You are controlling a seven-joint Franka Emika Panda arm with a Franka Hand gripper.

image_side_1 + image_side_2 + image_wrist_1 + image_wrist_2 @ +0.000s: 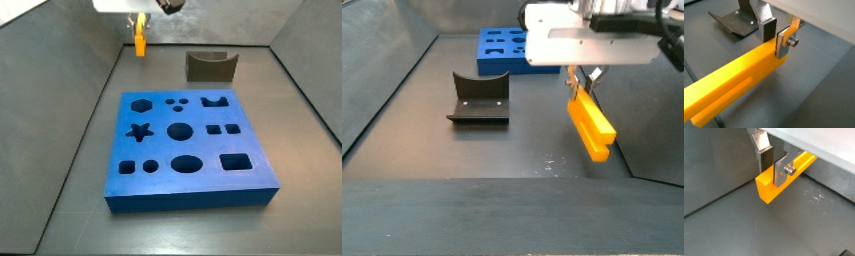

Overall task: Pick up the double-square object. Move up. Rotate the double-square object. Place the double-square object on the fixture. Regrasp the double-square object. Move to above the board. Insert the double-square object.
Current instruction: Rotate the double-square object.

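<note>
Clearly, the double-square object [591, 122] is off the floor, pinched at one end between the two silver fingers [786, 40] of the end effector [773, 164], and it is held roughly level. In a wrist view its long yellow body runs away from the fingers, with a groove between the two prongs at the free end. The end effector [583, 73] is in the air, above bare floor, beside the fixture [478, 98] and well apart from the board [187, 150].

I judge the step in hand to be the lowering of the piece to the bare floor beside the fixture, to let it go. To do it well, the lowering should be slow and steady, because the long free end reaches far out and is heavy against so small a grip; a quick move could make the piece slip between the pads. The free end should stay level and away from the back wall of the fixture [209, 66] on the way down. When the lowering is finished, the piece should rest on the floor before the fingers open.
</note>
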